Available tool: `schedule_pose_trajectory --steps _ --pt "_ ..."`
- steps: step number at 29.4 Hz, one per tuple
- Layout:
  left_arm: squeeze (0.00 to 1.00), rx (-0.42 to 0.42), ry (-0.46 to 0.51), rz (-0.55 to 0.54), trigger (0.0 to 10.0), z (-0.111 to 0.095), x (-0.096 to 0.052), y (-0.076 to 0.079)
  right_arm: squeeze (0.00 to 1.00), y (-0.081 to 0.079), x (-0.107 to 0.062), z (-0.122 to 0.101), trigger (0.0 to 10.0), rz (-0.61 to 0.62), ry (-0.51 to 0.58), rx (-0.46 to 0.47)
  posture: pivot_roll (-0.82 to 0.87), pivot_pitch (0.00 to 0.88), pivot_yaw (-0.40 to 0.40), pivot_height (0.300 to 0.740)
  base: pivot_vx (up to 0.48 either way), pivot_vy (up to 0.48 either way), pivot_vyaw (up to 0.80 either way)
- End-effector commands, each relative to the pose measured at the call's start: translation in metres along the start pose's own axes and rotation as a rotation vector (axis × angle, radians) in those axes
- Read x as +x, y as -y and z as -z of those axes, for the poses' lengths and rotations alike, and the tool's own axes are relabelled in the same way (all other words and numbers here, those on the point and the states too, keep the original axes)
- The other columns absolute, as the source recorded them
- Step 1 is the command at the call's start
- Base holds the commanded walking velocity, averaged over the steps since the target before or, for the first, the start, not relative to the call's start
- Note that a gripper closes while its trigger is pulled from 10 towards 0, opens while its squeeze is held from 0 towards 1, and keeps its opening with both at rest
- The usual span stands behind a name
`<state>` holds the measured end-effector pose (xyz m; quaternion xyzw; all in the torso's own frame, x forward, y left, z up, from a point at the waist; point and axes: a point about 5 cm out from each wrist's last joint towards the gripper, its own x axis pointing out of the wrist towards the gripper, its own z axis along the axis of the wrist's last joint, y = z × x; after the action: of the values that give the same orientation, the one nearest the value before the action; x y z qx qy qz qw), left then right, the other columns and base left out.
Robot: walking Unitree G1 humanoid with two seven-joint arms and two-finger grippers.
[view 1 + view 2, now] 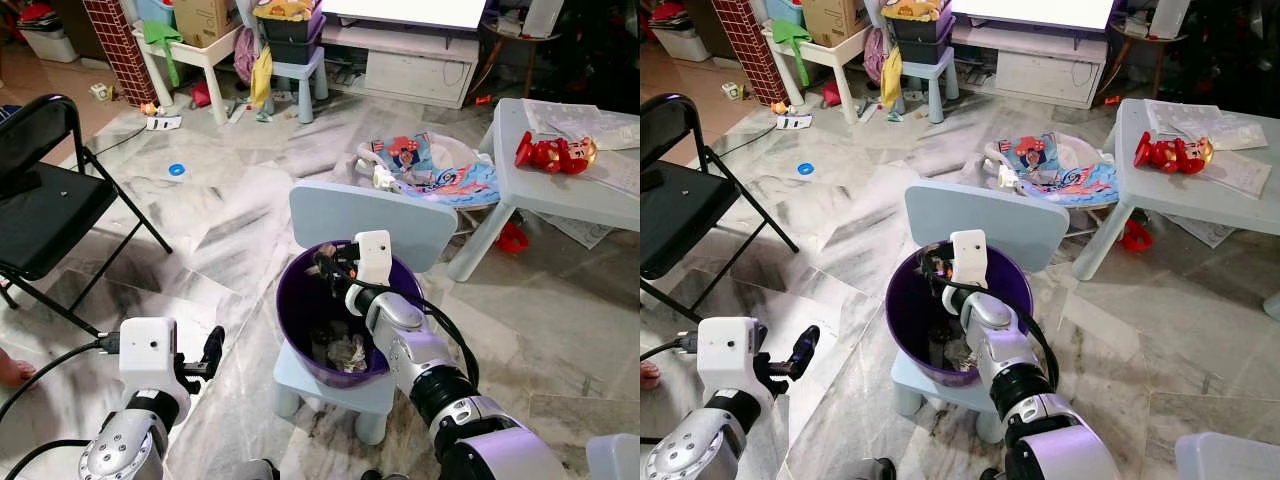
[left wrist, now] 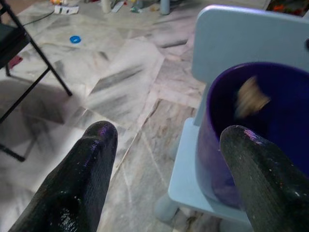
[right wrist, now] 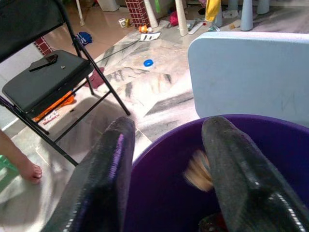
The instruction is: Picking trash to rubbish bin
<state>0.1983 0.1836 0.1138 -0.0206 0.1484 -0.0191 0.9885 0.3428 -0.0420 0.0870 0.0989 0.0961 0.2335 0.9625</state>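
A purple rubbish bin (image 1: 297, 330) stands on the seat of a small light-blue chair (image 1: 370, 212). Crumpled trash (image 1: 346, 353) lies at its bottom. My right gripper (image 1: 326, 263) hangs open over the bin's far rim. In the right wrist view its fingers (image 3: 227, 159) straddle the rim, and a blurred tan scrap (image 3: 198, 171) is in mid-air inside the bin. The same scrap (image 2: 251, 96) is in the left wrist view. My left gripper (image 1: 212, 351) is open and empty, low to the left of the chair over the floor.
A black folding chair (image 1: 45, 190) stands to the left, with a person's bare foot (image 1: 12, 371) beside it. A grey table (image 1: 560, 195) with a red toy (image 1: 555, 152) is on the right. A baby seat (image 1: 432, 170) lies behind the blue chair. Marble floor spreads between.
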Motion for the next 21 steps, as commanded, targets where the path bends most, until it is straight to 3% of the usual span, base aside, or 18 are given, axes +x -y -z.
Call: schedule_pose_trajectory --steps 1,8,10,11,14,21 --pt "0.00 -0.006 -0.014 0.008 10.0 0.001 -0.001 0.001 1.00 -0.005 0.002 -0.002 10.0 -0.012 0.008 -0.008 0.29 0.135 -0.003 0.740 0.000 0.000 0.00" --pt "0.00 -0.009 -0.003 -0.003 10.0 -0.002 0.001 -0.001 1.00 -0.003 0.002 -0.016 10.0 -0.016 0.083 -0.030 0.27 0.143 -0.012 0.740 0.000 0.000 0.00" --pt "0.00 -0.001 0.045 -0.006 10.0 -0.011 0.005 0.000 1.00 0.003 -0.003 -0.037 10.0 -0.002 0.198 -0.047 0.25 0.142 -0.018 0.740 0.000 0.000 0.00" --pt "0.00 -0.001 0.045 -0.006 10.0 -0.011 0.005 0.000 1.00 0.003 -0.003 -0.037 10.0 -0.002 0.198 -0.047 0.25 0.142 -0.018 0.740 0.000 0.000 0.00" --pt "0.00 0.020 0.123 0.012 10.0 -0.023 0.013 0.005 1.00 0.013 -0.017 -0.062 10.0 0.026 0.328 -0.105 0.22 0.135 -0.023 0.740 0.000 0.000 0.00" --pt "0.00 0.016 0.229 0.084 10.0 -0.041 0.030 0.020 1.00 0.035 -0.048 -0.093 10.0 0.113 0.441 -0.182 0.13 0.110 -0.014 0.740 0.000 0.000 0.00"
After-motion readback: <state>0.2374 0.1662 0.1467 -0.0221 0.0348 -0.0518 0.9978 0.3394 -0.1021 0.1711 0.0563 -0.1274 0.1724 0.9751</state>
